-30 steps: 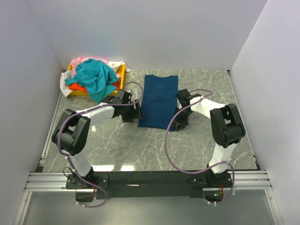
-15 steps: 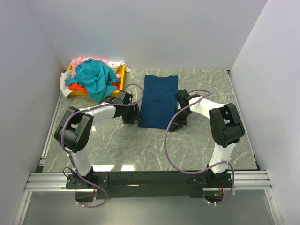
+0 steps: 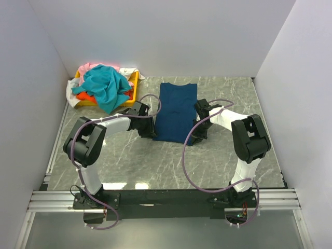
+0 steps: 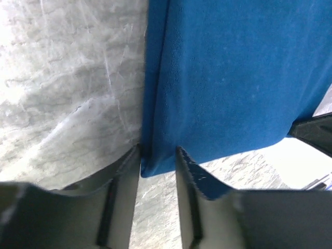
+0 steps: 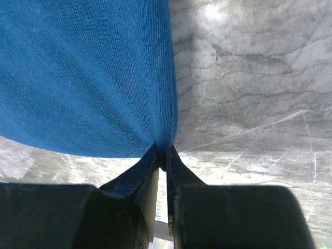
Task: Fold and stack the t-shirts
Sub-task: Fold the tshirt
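The navy t-shirt [image 3: 176, 111] is laid flat as a long folded rectangle at the centre of the marble surface [image 3: 155, 166]. The left arm [image 3: 111, 124] and the right arm [image 3: 228, 116] are bent inward, wrists lowered to its near edge. The left jaws are set astride the lower left corner; whether the cloth is pinched cannot be told. The right jaws are clenched on the lower right corner. The teal t-shirt [image 3: 104, 85] is heaped over the yellow tray [image 3: 136, 79] at upper left.

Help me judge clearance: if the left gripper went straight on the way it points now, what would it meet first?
The navy t-shirt: its near corner sits between the left gripper's fingers, so it would likely push into that fabric at once.
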`<action>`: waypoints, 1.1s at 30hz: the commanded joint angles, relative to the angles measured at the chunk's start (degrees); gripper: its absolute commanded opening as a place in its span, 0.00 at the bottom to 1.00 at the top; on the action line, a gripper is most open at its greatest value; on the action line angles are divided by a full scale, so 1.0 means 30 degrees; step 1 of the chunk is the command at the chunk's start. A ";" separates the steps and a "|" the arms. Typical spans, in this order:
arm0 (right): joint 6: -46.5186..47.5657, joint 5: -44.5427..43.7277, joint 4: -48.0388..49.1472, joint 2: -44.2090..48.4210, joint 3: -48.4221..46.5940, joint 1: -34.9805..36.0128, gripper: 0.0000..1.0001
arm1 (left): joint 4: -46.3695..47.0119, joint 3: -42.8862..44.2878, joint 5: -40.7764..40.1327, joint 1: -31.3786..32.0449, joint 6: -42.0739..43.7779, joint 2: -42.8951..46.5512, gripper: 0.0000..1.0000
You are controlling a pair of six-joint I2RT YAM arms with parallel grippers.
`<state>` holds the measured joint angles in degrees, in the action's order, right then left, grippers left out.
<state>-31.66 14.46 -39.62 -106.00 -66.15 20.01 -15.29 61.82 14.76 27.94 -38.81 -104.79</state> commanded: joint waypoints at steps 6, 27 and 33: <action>0.0211 -0.0542 -0.0271 -0.0352 0.0546 0.0185 0.08 | 0.0466 0.0311 0.1230 0.0177 -0.0189 -0.0986 0.24; 0.0036 -0.1186 -0.0798 0.0644 0.0751 0.0156 0.00 | -0.0674 0.0164 -0.1082 0.0177 -0.0336 -0.0108 0.00; 0.0036 -0.2269 -0.1354 0.1258 0.0693 0.0127 0.00 | -0.1114 0.0164 -0.2223 0.0177 -0.0365 0.0622 0.00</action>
<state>-31.92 12.62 -39.90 -104.73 -65.21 20.08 -15.59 62.37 13.58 28.56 -40.18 -105.60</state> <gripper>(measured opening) 0.084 0.023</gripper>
